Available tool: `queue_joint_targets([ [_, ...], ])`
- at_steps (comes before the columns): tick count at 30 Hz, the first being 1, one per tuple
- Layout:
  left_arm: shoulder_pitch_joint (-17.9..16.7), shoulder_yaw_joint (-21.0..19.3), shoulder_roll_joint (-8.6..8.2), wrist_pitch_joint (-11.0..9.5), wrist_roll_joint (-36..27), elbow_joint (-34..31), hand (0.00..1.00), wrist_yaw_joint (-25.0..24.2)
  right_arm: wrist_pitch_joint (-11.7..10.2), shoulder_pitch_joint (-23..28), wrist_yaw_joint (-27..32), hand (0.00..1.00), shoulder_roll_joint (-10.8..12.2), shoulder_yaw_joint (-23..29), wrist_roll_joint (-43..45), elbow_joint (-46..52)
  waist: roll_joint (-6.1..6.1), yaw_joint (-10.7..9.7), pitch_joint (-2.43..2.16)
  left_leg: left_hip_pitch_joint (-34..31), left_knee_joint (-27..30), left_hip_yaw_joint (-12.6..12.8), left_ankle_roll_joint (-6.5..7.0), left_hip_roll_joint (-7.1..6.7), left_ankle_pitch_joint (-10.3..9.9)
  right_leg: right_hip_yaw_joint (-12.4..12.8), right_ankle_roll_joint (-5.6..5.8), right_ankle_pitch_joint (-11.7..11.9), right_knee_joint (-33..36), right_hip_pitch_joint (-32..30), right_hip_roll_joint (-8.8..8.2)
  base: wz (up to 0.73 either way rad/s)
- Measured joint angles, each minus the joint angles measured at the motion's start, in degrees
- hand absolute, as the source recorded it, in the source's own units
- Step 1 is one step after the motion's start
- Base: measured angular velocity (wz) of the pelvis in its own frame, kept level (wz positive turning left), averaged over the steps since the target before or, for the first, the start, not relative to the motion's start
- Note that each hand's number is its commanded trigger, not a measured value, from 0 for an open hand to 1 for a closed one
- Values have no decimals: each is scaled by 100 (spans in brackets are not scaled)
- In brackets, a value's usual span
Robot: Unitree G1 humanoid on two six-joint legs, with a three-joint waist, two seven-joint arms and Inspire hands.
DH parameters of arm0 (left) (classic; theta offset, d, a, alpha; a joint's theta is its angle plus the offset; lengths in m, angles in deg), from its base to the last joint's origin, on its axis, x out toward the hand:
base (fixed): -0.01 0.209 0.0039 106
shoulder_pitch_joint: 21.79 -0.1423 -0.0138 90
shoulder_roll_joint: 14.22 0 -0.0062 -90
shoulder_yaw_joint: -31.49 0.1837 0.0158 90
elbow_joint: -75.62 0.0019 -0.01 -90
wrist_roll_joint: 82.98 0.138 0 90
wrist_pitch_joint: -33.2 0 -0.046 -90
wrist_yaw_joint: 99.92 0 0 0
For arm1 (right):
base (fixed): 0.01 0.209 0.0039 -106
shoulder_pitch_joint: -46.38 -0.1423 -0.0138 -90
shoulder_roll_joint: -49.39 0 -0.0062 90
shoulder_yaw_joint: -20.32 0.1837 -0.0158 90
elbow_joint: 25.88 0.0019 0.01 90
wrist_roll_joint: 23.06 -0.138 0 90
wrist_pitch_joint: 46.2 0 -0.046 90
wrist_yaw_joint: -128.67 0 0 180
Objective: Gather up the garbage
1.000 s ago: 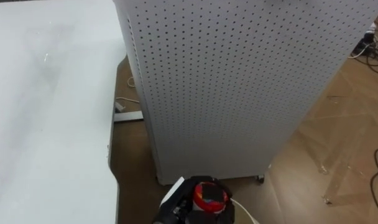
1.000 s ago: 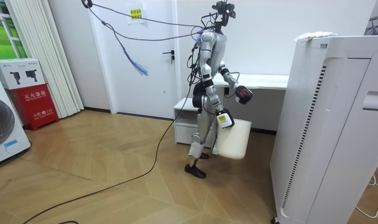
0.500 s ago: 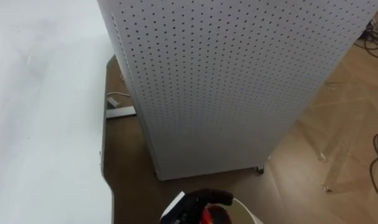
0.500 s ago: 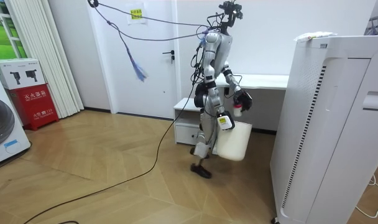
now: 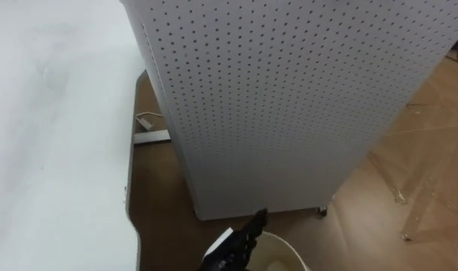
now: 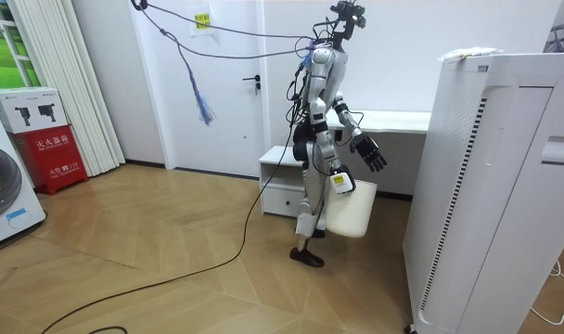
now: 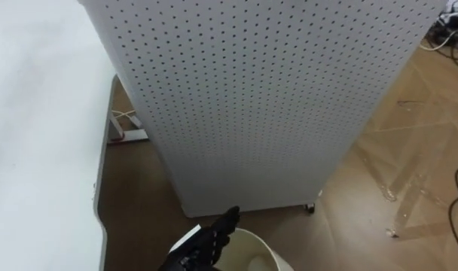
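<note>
Black fingers [image 5: 253, 223] of the left hand [image 5: 230, 254] are straight, apart and empty, just above the white bin [image 5: 288, 245]. The right hand [image 6: 337, 182] is at the bin's rim, gripping it. Whether garbage lies inside the bin, I cannot tell. A perforated cabinet [image 5: 289, 98] stands just beyond the bin.

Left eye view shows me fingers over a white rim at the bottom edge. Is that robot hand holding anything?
Observer: No. The room view shows the whole left robot hand, open and empty.
Operator: What is the rim?
Observer: A bin, off the floor, hanging at the right robot hand.
Operator: And the perforated wall ahead?
Observer: One side of a tall white unit; the robot faces it, with a desk on its left.
</note>
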Motion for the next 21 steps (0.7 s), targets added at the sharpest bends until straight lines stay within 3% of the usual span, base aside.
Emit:
queue_joint_targets([
  [4, -52, 145, 26, 1, 201, -3, 0, -2, -5, 57, -15, 100, -67, -16, 18, -41, 76, -2, -49, 95, 71, -28, -1, 5, -1, -65, -11, -25, 31, 131, -10, 5],
  [9, -57, 143, 4, 0, 348, -69, 0, -23, -1, 188, -19, 100, -127, -62, 34, -53, 81, 11, -63, 234, 58, -34, -16, -2, 2, -57, -28, -110, 174, 196, -22, 0],
  [15, -244, 83, 136, 0, 735, -8, 0, -31, -1, 420, -9, 100, -206, -66, 28, -29, 47, 7, -81, 365, -13, 10, -32, 12, -3, -71, -42, -134, 166, 282, -11, -3],
  [19, -288, -50, 180, 5, 1214, 630, 0, -43, 0, 545, -3, 100, -212, -37, 28, -29, -12, -28, -100, 497, -51, 12, -46, 17, -10, -107, -40, -148, 108, 425, -1, 0],
  [21, -346, -166, 188, 17, 1507, 875, 0, -48, 5, 583, -24, 100, -215, -25, 28, -28, -71, -27, -131, 579, -83, 15, -54, 19, -15, -102, -44, -171, 116, 482, 1, 0],
])
